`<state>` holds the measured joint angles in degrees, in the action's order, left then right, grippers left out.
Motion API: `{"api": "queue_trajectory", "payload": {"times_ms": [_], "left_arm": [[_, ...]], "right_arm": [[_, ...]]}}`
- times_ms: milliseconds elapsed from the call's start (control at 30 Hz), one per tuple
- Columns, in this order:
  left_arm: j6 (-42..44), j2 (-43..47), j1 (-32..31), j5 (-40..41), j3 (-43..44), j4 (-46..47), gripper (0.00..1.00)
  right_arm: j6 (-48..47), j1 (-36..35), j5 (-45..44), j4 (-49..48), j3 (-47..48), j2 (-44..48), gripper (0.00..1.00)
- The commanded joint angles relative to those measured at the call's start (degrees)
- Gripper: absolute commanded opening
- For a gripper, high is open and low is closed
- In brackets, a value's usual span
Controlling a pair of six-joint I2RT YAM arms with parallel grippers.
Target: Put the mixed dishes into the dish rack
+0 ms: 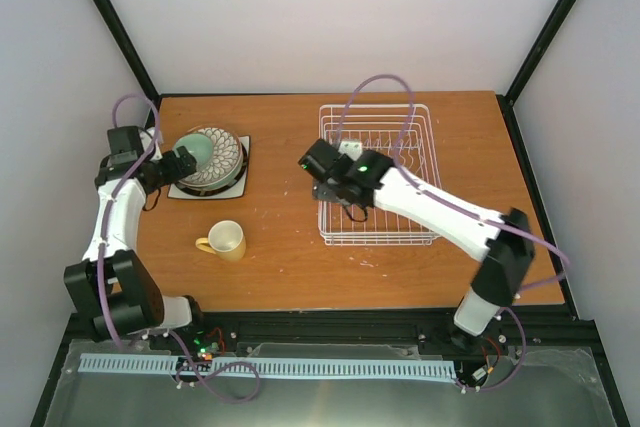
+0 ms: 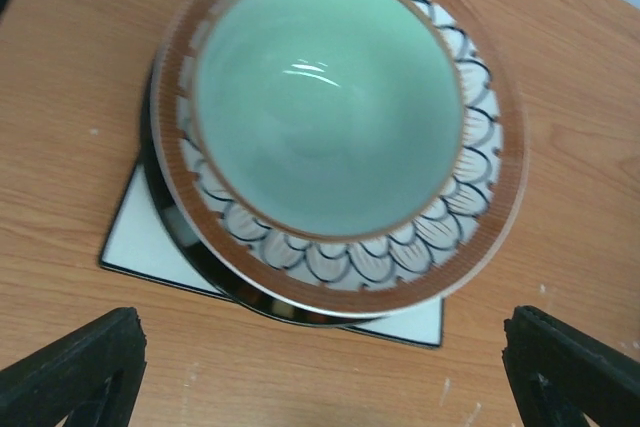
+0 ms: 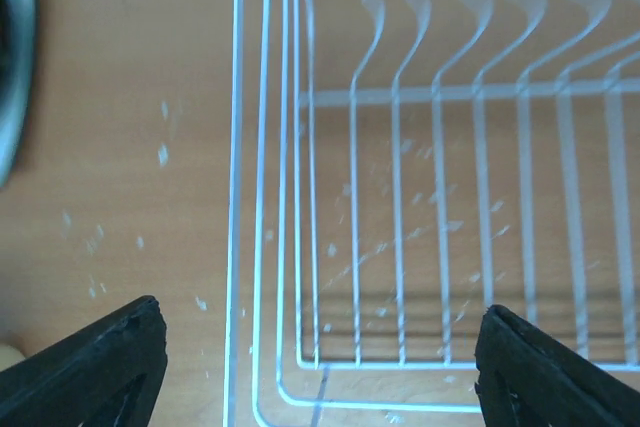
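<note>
The mixed dishes sit at the table's left. A pale mint-green bowl (image 1: 200,152) (image 2: 325,97) rests in a brown-rimmed scale-patterned plate (image 2: 480,217). Under that lie a dark-rimmed plate (image 2: 200,267) and a white square plate (image 1: 240,187) (image 2: 140,237). My left gripper (image 1: 178,162) (image 2: 325,377) is open at the stack's left side, touching nothing. A yellow mug (image 1: 225,240) stands alone nearer the front. The white wire dish rack (image 1: 375,172) (image 3: 430,197) holds no dishes. My right gripper (image 1: 335,197) (image 3: 320,367) hangs open over the rack's left side, holding nothing.
Black frame posts (image 1: 110,17) and pale walls close in the table's left, right and back. The rack stands right of the table's middle. Bare wood lies between the stack and the rack. A purple cable (image 1: 375,82) loops above the rack.
</note>
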<state>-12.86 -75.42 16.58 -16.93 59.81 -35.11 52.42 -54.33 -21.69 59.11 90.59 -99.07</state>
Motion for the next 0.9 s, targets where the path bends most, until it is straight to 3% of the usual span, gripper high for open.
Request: {"api": "queue_trajectory", "payload": {"times_ms": [0,33,67,133,167,200,333,433,533,867], "left_arm": [[-0.25,-2.53,3.12,0.2,3.69,0.68,0.96],[-0.16,-3.24,3.35,0.87,4.07,0.85,0.95],[-0.22,-4.21,3.46,1.78,5.0,0.81,0.93],[-0.46,-6.38,3.52,3.14,7.09,0.75,0.87],[-0.61,-7.59,3.53,3.1,8.4,0.67,0.84],[-0.84,-8.69,3.52,2.64,9.62,0.78,0.81],[-0.96,-13.45,3.55,-1.11,13.77,1.12,0.69],[-0.5,-16.18,3.55,-1.93,16.24,0.4,0.66],[-0.2,-17.23,3.55,-2.11,17.44,-0.39,0.66],[1.97,-18.96,3.54,-1.99,14.17,0.9,0.67]], "right_arm": [[-5.12,-0.13,-16.15,-0.61,0.97,11.36,0.84],[-7.46,0.43,-16.97,-2.96,0.09,13.62,0.82],[-9.94,1.4,-16.82,-5.47,-0.93,15.42,0.73],[-14.16,3.92,-14.41,-9.17,-2.59,18.11,0.29],[-15.47,5.18,-13.32,-10.01,-2.93,18.82,0.16],[-16.79,6.34,-12.14,-10.78,-3.16,19.28,0.09],[-22.21,9.71,-6.14,-14.29,-3.8,18.8,0.17],[-24.87,11.48,-1.26,-15.63,-3.62,16.92,0.19],[-28.83,12.38,2.62,-17.17,-3.79,16.07,0.36],[-30.32,12.67,4.26,-16.88,-4.64,15.39,0.42]]}}
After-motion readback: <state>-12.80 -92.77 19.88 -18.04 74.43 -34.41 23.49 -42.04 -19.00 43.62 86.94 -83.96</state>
